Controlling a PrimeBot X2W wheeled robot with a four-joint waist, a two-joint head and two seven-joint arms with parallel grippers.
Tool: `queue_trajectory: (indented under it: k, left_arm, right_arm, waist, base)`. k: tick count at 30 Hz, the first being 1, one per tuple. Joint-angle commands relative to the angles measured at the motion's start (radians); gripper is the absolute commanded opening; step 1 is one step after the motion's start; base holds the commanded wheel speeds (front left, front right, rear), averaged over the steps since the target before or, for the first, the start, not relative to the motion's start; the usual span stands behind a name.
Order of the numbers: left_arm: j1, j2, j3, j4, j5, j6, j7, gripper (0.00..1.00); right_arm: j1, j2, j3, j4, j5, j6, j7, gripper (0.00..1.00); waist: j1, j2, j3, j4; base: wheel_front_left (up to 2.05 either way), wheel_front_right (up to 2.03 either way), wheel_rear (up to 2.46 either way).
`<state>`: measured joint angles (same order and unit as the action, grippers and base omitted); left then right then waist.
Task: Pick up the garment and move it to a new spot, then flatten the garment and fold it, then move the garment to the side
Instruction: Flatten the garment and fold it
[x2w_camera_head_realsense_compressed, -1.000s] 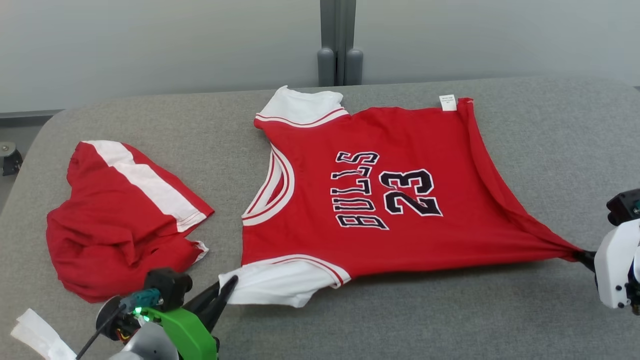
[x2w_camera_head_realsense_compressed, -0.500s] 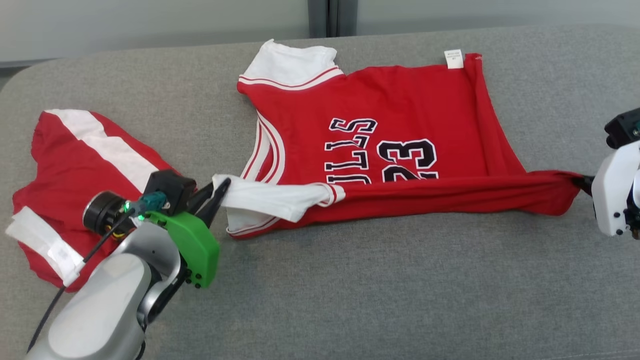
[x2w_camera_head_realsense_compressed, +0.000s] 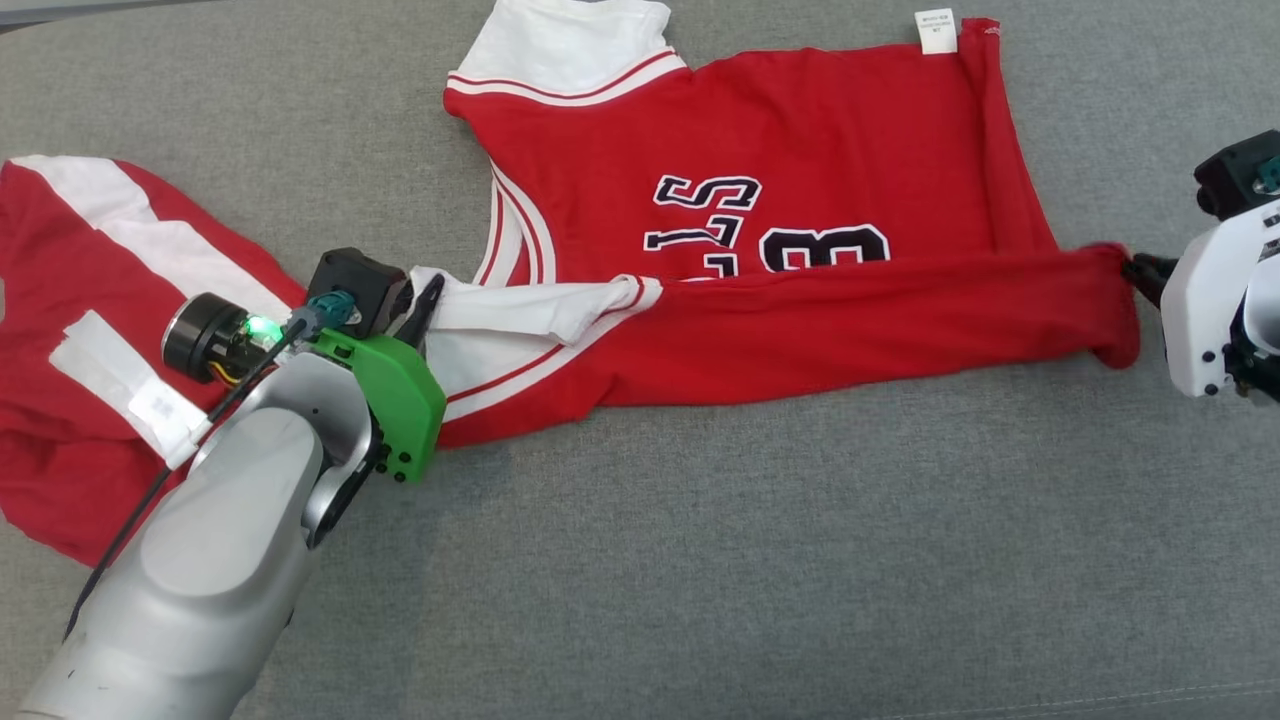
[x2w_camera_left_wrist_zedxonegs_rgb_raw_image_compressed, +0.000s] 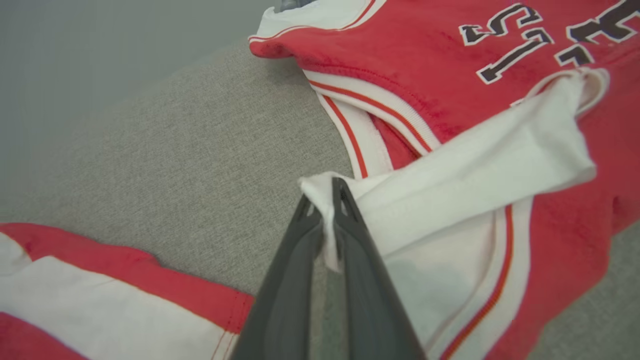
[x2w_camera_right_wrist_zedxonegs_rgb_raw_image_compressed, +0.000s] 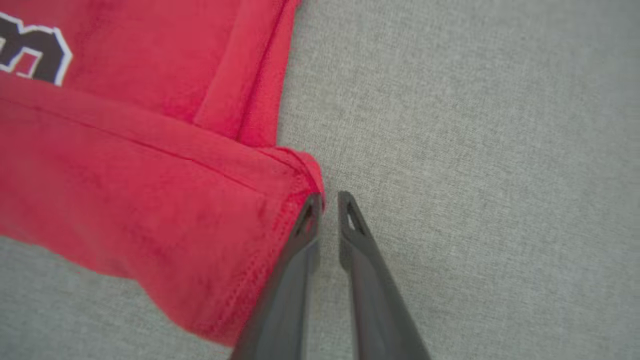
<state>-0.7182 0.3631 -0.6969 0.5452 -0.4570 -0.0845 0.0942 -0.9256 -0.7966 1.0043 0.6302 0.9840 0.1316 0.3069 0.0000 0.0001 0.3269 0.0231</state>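
The jersey (x2w_camera_head_realsense_compressed: 800, 130) lies across the grey table (x2w_camera_head_realsense_compressed: 800, 560) in front of me, with its collar towards my left and its hem towards my right. Its near edge is turned over onto the front, so a long red band (x2w_camera_head_realsense_compressed: 850, 320) covers the lower part of the letters and the number. The left gripper (x2w_camera_head_realsense_compressed: 425, 295) is at the collar end of this band. In the left wrist view its two fingers are pressed together on the white sleeve (x2w_camera_left_wrist_zedxonegs_rgb_raw_image_compressed: 475, 160), and a thin piece of white cloth is pinched between the tips of the left gripper (x2w_camera_left_wrist_zedxonegs_rgb_raw_image_compressed: 324, 192). From there the sleeve runs over the red front of the jersey (x2w_camera_left_wrist_zedxonegs_rgb_raw_image_compressed: 425, 65). The right gripper (x2w_camera_head_realsense_compressed: 1140, 272) is at the hem end of the band. In the right wrist view the fingers of the right gripper (x2w_camera_right_wrist_zedxonegs_rgb_raw_image_compressed: 328, 200) stand a little apart and I see grey table between them. The corner of the jersey (x2w_camera_right_wrist_zedxonegs_rgb_raw_image_compressed: 125, 175) touches the tip of the left finger from the inside and still reaches just between the two. Another red and white garment (x2w_camera_head_realsense_compressed: 90, 300) lies on the table beside and partly under the left arm, apart from the jersey.
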Motion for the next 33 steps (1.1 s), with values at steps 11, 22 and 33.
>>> queue_trajectory:
  k: [11, 22, 33]
  left_arm:
    - [0.018, -0.097, 0.137, 0.059, -0.061, 0.150, -0.299, 1.00]
    - [0.282, -0.201, 0.389, -0.274, 0.001, 0.245, -0.359, 1.00]
    - [0.574, -0.307, 0.526, -0.434, 0.164, 0.193, -0.360, 1.00]
  right_arm:
    - [0.032, 0.061, -0.080, 0.110, 0.071, -0.002, -0.362, 1.00]
    - [0.208, 0.142, -0.368, 0.064, -0.011, -0.002, -0.572, 1.00]
    - [0.654, 0.441, -0.934, -0.224, -0.373, -0.001, -0.572, 1.00]
  waist:
    - [0.0000, -0.0001, -0.057, 0.009]
    - [0.0000, -0.0001, -0.154, 0.002]
    - [0.0000, -0.0001, -0.219, -0.016]
  base:
    - [0.00, 0.00, 0.00]
    - [0.00, 0.00, 0.00]
    - [0.00, 0.00, 0.00]
